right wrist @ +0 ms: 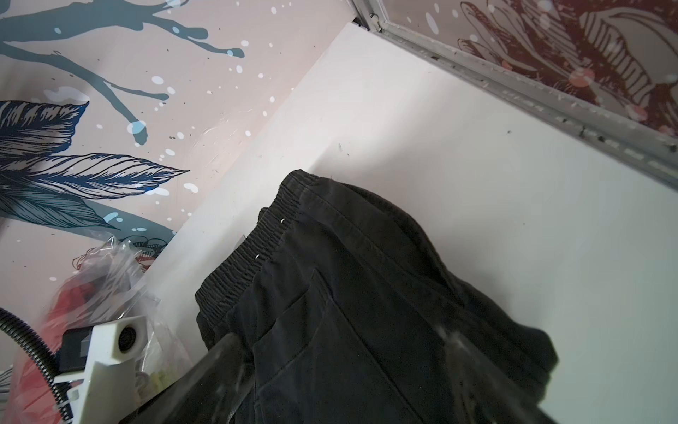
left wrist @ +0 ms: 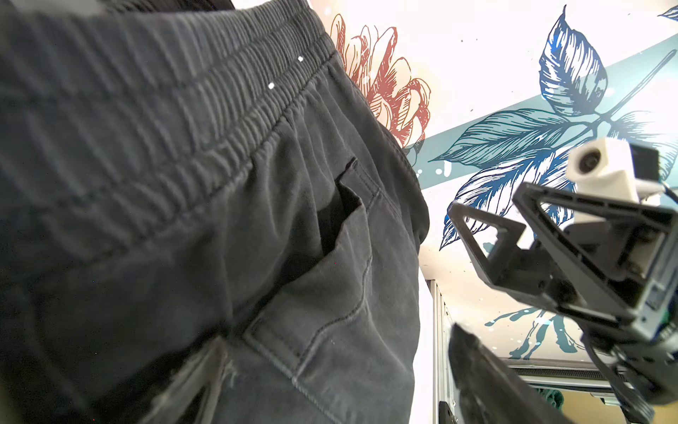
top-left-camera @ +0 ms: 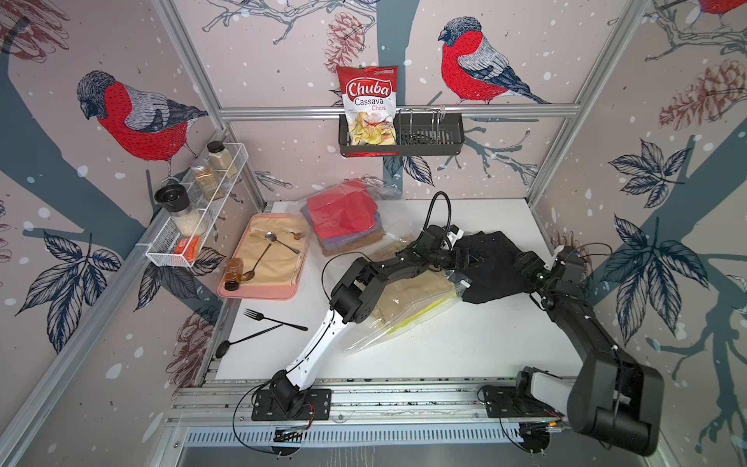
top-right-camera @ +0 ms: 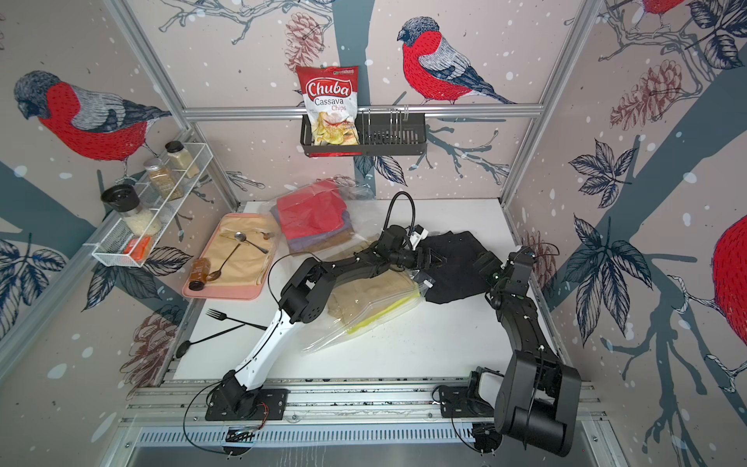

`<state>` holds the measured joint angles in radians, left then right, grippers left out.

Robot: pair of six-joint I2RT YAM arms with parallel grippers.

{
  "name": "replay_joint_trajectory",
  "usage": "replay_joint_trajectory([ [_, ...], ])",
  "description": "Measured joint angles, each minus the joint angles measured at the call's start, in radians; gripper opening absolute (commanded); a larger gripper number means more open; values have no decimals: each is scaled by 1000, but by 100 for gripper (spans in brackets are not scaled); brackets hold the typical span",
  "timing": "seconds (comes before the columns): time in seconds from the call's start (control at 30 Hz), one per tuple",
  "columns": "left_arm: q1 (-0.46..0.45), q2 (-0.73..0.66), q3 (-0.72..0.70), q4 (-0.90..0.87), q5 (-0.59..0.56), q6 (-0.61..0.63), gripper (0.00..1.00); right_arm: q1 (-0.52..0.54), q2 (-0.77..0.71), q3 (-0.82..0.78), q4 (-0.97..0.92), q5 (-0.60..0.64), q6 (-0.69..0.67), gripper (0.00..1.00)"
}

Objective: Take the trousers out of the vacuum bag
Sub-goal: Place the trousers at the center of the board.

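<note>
With left gripper (top-left-camera: 465,258) and right gripper (top-left-camera: 523,263) spread wide, grasping nothing, reach in over black trousers (top-left-camera: 493,279); then pinch them.

Three walls (top-left-camera: 283,60) papered in pale pink, printed with red-breasted birds, pine cones, white flecks and grey-blue branches and leaves, close in a white tabletop (top-left-camera: 465,347). Bare aluminium posts stand in the back corners and an aluminium rail (top-left-camera: 505,108) runs across the back wall. A white wire shelf (top-left-camera: 202,238) hangs on the left wall, a black slotted basket (top-left-camera: 456,133) hangs from the rail, and grooved metal tracks (top-left-camera: 404,398) line the tabletop's front edge. The light is bright and even, with soft shadows on the white surface.
</note>
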<state>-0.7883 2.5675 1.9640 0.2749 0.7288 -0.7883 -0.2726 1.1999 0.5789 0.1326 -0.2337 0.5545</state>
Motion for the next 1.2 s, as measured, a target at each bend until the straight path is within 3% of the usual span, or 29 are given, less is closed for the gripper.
replay_joint_trajectory([
  [0.23, -2, -1, 6, -18, 0, 2, 97, -45, 153, 25, 29, -95, -2, 83],
  [0.33, -5, -8, 6, -33, -1, 3, 97, -48, 203, 43, 3, -84, -1, 78],
  [0.67, -10, -65, 13, -85, -3, 3, 98, -105, 240, -53, 22, -49, 32, 78],
  [0.93, -3, -120, 39, -126, -2, 12, 98, -88, 80, -63, -19, -47, 51, 79],
  [1.2, 45, -196, 43, -191, -44, 100, 98, 100, -48, -40, 1, -82, -3, 88],
])
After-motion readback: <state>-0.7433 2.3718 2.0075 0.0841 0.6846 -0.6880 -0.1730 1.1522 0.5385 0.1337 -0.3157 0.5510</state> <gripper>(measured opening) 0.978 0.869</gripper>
